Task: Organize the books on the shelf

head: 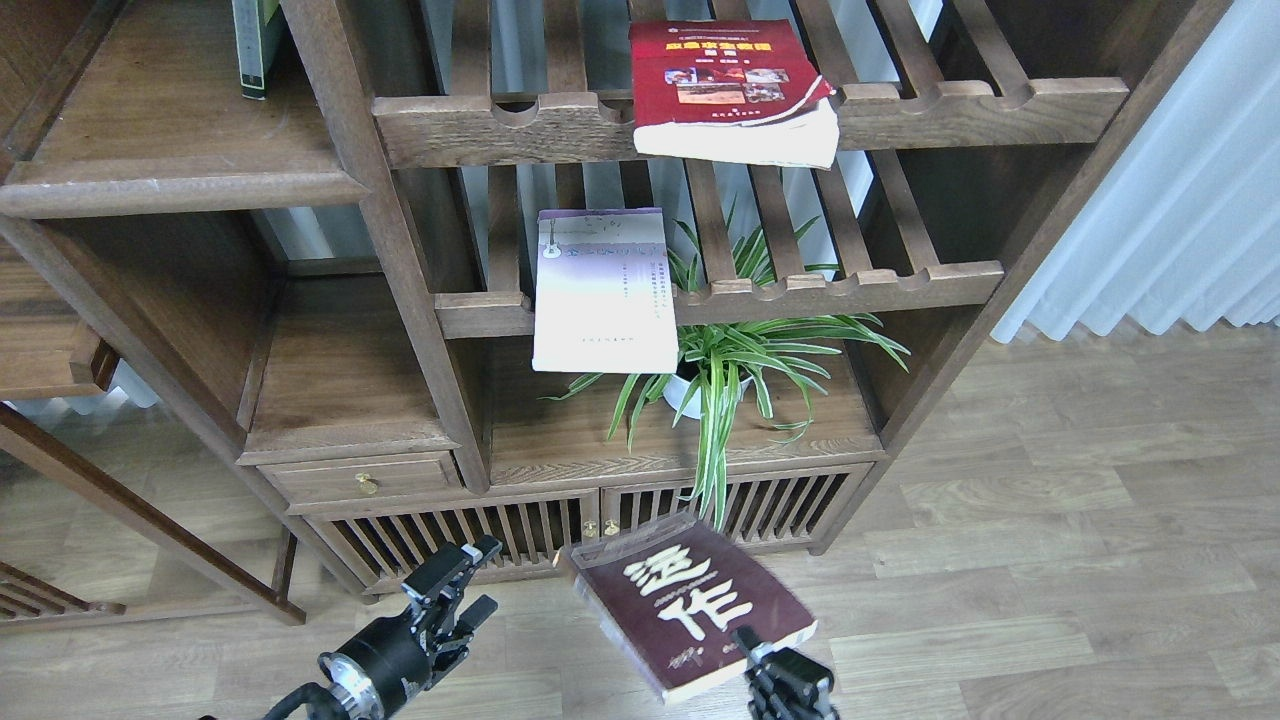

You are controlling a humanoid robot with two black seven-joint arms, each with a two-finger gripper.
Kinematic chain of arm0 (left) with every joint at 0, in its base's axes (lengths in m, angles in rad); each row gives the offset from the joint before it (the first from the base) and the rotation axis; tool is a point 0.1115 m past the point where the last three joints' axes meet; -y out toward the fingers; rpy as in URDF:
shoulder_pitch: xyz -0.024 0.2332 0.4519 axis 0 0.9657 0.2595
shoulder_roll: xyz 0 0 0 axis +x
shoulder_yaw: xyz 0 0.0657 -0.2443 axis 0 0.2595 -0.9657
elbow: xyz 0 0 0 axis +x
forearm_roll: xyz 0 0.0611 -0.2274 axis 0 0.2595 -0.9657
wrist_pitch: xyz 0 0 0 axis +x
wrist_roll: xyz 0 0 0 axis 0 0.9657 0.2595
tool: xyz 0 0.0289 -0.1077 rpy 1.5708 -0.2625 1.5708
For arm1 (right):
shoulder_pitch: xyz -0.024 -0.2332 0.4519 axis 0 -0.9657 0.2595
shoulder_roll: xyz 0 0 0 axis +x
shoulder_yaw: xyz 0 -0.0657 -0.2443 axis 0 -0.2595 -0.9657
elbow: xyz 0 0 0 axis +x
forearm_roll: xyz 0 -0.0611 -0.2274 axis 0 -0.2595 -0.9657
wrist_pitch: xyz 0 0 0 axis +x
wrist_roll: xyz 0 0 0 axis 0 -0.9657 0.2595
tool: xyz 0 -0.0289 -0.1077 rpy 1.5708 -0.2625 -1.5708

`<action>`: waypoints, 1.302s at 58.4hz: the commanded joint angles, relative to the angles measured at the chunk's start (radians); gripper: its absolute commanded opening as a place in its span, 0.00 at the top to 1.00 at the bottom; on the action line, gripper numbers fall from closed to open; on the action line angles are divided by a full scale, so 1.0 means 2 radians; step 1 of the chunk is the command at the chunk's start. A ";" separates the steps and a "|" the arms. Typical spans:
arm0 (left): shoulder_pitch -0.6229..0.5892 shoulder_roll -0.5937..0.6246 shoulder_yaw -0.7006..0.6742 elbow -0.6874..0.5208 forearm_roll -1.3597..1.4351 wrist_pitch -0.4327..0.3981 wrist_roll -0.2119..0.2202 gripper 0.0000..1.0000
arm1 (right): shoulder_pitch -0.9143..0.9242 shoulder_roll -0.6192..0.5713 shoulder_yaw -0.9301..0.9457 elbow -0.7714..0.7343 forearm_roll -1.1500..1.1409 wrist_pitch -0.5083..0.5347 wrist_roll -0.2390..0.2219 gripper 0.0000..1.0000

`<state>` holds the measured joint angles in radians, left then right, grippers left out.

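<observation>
Gripping the maroon book (690, 607) by its near edge, the right gripper (752, 650) holds it low over the open floor (1050, 560), clear of the cabinet front. The left gripper (462, 582) hovers beside it, jaws apart and empty. The lavender book (603, 290) and red book (735, 92) overhang their slatted racks' front bars.

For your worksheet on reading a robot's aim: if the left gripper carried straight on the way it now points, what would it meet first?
The left gripper points up and right, toward the cabinet's slatted doors. Those would probably come first, though depth is unclear. The maroon book lies off to its right.
</observation>
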<state>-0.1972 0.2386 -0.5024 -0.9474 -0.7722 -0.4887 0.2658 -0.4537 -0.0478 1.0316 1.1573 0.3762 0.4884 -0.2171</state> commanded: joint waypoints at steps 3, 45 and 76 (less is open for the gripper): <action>-0.002 0.007 0.029 -0.011 -0.006 0.000 0.001 0.00 | 0.001 0.002 -0.010 0.000 0.001 0.000 0.000 0.96; 0.001 -0.045 0.045 0.028 -0.007 0.000 -0.004 0.13 | 0.003 0.003 -0.043 0.000 0.000 0.000 0.000 0.96; -0.004 -0.049 0.044 0.027 -0.007 0.000 0.003 0.54 | 0.004 0.002 -0.048 0.000 -0.001 0.000 0.000 0.95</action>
<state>-0.2007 0.1418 -0.4217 -0.8912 -0.7911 -0.4887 0.2663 -0.4468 -0.0429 0.9358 1.1582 0.3751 0.4888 -0.2161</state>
